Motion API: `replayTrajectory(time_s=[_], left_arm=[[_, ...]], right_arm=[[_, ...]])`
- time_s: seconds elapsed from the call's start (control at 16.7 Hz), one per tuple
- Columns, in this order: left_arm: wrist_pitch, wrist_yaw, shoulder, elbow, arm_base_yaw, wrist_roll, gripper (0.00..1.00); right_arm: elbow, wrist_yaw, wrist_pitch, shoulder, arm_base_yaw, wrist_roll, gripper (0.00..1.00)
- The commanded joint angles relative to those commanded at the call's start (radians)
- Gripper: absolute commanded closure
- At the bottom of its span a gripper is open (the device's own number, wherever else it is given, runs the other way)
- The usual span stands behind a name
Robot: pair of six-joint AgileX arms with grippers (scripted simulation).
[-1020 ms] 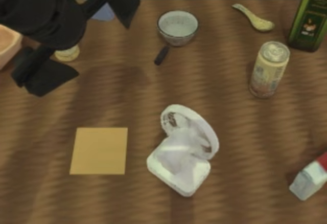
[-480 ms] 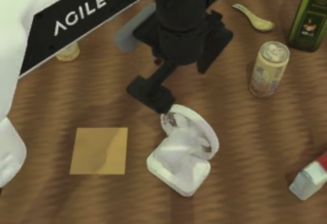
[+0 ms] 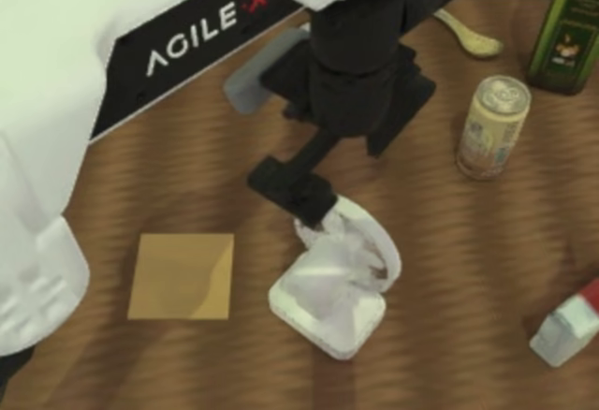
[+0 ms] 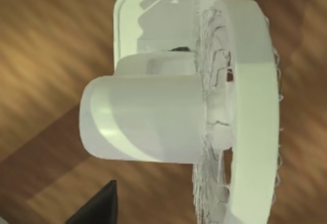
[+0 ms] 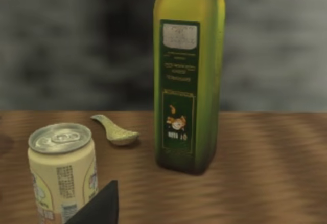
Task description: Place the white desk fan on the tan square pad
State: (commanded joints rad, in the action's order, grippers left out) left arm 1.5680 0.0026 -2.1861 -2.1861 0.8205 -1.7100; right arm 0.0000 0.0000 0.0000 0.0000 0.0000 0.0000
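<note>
The white desk fan (image 3: 339,274) stands near the middle of the worktop (image 3: 449,270), its ringed head on the far side of its square base. The left tool (image 3: 314,206) hangs just above the far-left rim of that head; whether its fingers are wide or narrow I cannot tell. The tan square pad (image 3: 182,276) lies flat to the fan's left, apart from it, with bare wood between. On the right stand a drink can (image 3: 492,126) and a green oil bottle (image 3: 566,21), a spoon (image 3: 468,36) beside them, a red-capped white bottle (image 3: 568,326) at the near right. The right tool is out of the top view.
</note>
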Motion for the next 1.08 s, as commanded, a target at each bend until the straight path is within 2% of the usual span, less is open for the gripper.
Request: replayTrajectory(time_s=[0.54,0.78,1.08], left_arm=[[-0.21,0.0,0.031,0.243,0.002,0.001,0.0],[-0.217,0.0,0.032,0.25,0.003,0.0,0.0],[-0.217,0.0,0.032,0.25,0.003,0.0,0.38]], right_arm=[[0.0,0.0,0.0,0.0,0.0,0.0,0.0],[0.0,0.0,0.0,0.0,0.0,0.0,0.0],[0.0,0.0,0.0,0.0,0.0,0.0,0.0]])
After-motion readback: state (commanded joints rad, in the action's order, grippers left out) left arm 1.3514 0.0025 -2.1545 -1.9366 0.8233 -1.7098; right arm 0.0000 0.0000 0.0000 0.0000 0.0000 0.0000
